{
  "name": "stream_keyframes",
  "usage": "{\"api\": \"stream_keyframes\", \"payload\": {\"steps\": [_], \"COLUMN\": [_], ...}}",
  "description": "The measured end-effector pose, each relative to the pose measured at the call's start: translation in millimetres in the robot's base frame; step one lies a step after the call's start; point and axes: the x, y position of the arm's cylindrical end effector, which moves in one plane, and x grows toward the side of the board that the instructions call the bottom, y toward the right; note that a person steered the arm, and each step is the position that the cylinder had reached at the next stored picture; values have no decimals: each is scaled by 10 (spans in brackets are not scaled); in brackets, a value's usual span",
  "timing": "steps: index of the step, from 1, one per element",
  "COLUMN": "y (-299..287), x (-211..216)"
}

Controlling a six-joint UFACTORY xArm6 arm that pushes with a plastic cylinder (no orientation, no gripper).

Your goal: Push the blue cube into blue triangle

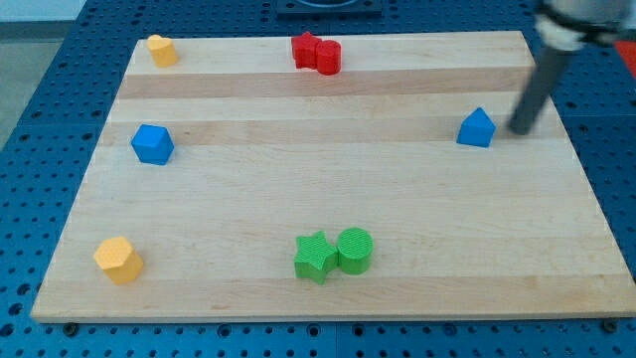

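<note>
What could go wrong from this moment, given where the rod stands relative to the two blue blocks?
1. My tip sits just right of the blue block at the view's right; that block is the triangle, not the cube, so the wrong one might be pushed.
2. The other blue block lies far across the board; a long push can let the block slip off my tip.

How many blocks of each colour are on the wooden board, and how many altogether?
Blue: 2, the blue cube and the blue triangle
Red: 2, the red star and the red cylinder, touching
Green: 2, the green star and the green cylinder, touching
Yellow: 2, the small yellow block and the yellow hexagon
Total: 8 blocks

My tip sits just right of the blue triangle.
</note>
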Motion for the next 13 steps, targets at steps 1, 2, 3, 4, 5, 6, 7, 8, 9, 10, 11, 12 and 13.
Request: {"api": "stream_keyframes", "payload": {"steps": [1,2,3,4,5,6,7,8,9,10,11,12,13], "y": [-1300,-1913,-1835,-2562,-3784,-4858,-4901,-4357,-3576,-3549,-4459,-4546,-3819], "x": [1,56,-14,-168,-193,-192,-80,113,178,178,244,581,507]}}
